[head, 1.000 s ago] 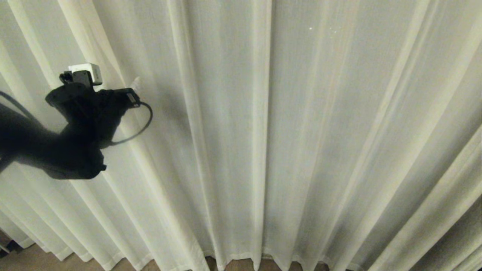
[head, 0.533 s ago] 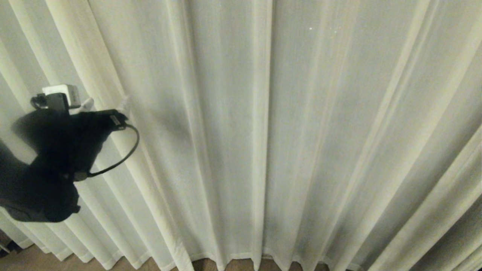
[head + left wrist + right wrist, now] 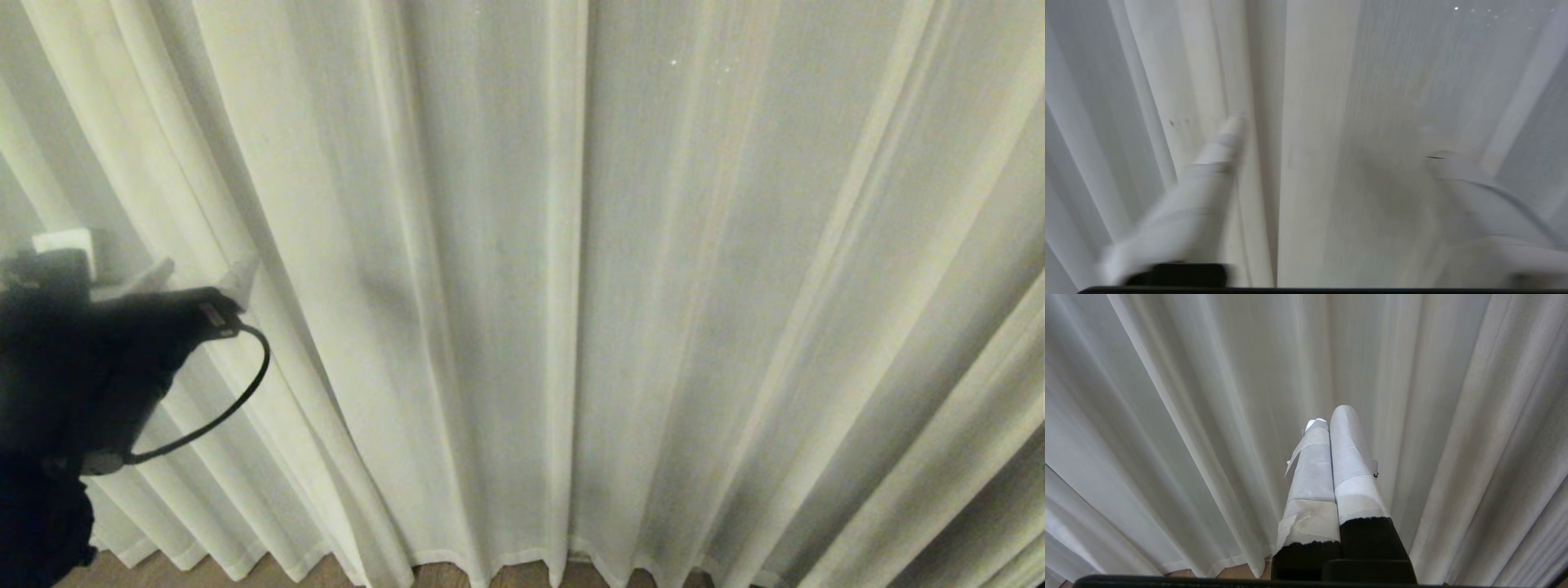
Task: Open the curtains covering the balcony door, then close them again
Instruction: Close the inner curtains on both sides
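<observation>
The cream-white pleated curtains [image 3: 571, 286] hang shut across the whole head view, down to the floor. The balcony door is hidden behind them. My left gripper [image 3: 204, 273] is low at the far left, pointing at the fabric. In the left wrist view the left gripper [image 3: 1337, 139] is open, its pale taped fingers [image 3: 1220, 147] spread wide on either side of a curtain pleat [image 3: 1314, 122], with nothing clamped. My right gripper [image 3: 1331, 416] appears only in its wrist view, parked and shut, with its taped fingers [image 3: 1347, 449] pressed together in front of the curtains [image 3: 1188, 416].
A narrow strip of wooden floor [image 3: 506, 576] shows under the curtain hem, and the floor [image 3: 1229, 573] is also visible in the right wrist view. A black cable loop [image 3: 245, 392] hangs from my left wrist beside the fabric.
My left arm has dropped and drawn back toward the lower left of the head view, away from the fold it was against. The pleats near it have shifted slightly left.
</observation>
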Robot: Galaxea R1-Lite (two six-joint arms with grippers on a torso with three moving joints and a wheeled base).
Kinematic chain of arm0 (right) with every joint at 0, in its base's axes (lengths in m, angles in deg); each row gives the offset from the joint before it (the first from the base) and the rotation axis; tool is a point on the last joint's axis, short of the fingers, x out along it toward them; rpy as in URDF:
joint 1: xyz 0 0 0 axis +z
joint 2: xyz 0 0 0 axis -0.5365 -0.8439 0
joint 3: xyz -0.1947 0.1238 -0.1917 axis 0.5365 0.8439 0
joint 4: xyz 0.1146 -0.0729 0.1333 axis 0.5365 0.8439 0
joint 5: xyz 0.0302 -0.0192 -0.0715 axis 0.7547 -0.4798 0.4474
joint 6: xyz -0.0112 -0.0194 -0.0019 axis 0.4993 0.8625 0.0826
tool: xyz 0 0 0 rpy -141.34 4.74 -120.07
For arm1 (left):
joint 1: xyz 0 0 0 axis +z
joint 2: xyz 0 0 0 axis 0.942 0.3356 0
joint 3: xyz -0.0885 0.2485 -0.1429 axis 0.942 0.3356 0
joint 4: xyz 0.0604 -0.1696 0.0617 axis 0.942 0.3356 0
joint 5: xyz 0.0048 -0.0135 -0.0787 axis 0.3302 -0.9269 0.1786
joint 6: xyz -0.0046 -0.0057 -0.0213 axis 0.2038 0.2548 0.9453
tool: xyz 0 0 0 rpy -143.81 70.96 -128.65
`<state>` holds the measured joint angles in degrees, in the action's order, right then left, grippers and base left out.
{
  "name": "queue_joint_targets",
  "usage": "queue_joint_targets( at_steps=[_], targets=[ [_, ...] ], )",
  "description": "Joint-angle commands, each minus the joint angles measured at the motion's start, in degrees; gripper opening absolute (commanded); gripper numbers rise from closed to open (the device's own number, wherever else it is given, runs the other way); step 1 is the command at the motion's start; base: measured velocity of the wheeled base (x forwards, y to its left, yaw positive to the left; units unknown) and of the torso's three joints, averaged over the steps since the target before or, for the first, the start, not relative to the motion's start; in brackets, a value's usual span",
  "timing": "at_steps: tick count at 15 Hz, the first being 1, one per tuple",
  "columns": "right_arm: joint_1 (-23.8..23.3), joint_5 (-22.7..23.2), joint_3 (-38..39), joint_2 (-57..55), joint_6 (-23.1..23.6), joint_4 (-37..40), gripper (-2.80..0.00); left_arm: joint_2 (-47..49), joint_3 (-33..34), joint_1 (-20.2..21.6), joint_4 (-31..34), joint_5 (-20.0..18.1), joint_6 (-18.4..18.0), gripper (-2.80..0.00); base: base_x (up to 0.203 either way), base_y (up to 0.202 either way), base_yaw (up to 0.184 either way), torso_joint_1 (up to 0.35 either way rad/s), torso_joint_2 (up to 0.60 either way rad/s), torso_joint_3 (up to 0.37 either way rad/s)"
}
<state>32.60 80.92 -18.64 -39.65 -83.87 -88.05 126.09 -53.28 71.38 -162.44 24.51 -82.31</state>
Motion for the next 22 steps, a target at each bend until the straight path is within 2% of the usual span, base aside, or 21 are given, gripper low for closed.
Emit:
queue_joint_targets(
  at_steps=[1, 17, 20, 22],
  targets=[
    [0.02, -0.01, 0.0, -0.07, -0.03, -0.06, -2.8, -3.44, 1.95, -0.25, -2.77, -0.03, 0.05, -2.8, 0.0, 0.0, 0.0, 0.0, 0.0, 0.0],
    [0.02, -0.01, 0.0, -0.07, -0.03, -0.06, -2.8, -25.43, 20.01, -0.2, -1.93, -1.73, 0.27, -2.8, 0.0, 0.0, 0.0, 0.0, 0.0, 0.0],
    [0.02, -0.01, 0.0, -0.07, -0.03, -0.06, -2.8, -31.61, 20.35, 0.17, 4.71, -4.25, 0.22, -2.8, 0.0, 0.0, 0.0, 0.0, 0.0, 0.0],
    [0.02, -0.01, 0.0, -0.07, -0.03, -0.06, -2.8, -39.28, 20.37, 0.53, 13.47, -6.95, 0.23, -2.8, 0.0, 0.0, 0.0, 0.0, 0.0, 0.0]
  ],
)
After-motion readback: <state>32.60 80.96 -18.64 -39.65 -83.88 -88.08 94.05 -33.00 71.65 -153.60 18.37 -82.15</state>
